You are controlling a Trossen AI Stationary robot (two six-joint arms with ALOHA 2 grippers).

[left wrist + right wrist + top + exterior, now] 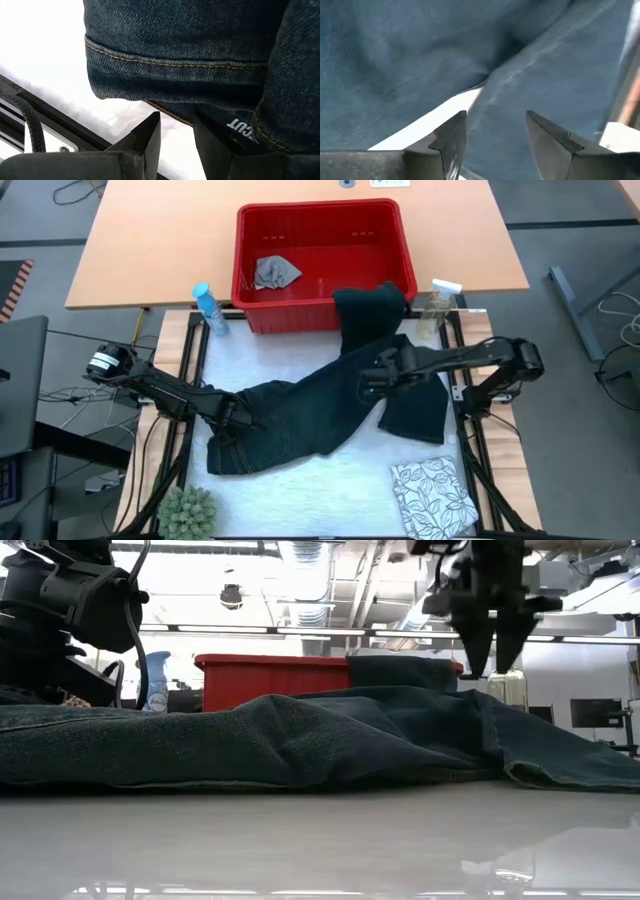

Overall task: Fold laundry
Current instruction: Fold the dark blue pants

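the dark denim jeans (300, 415) lie spread across the white work surface (330, 485), one leg running up over the front rim of the red plastic basket (325, 225). a small grey cloth (275, 272) sits inside the basket. a white cloth with grey leaf print (432, 496) lies folded at the near right corner of the surface, apart from the jeans.

the left gripper (238, 420) is at the waistband end of the jeans, low on the fabric. in the left wrist view its fingers (145, 140) sit at a stitched hem, with no denim pinched between them; the jaws are partly open.

the right gripper (497, 655) hangs above the middle of the jeans. in the low view its fingertips are clear of the fabric, and in the right wrist view the jaws stand apart with nothing between them.

a blue bottle (208, 308) and a clear spray bottle (437, 305) stand beside the basket. a green plant (188, 513) sits at the near left corner.
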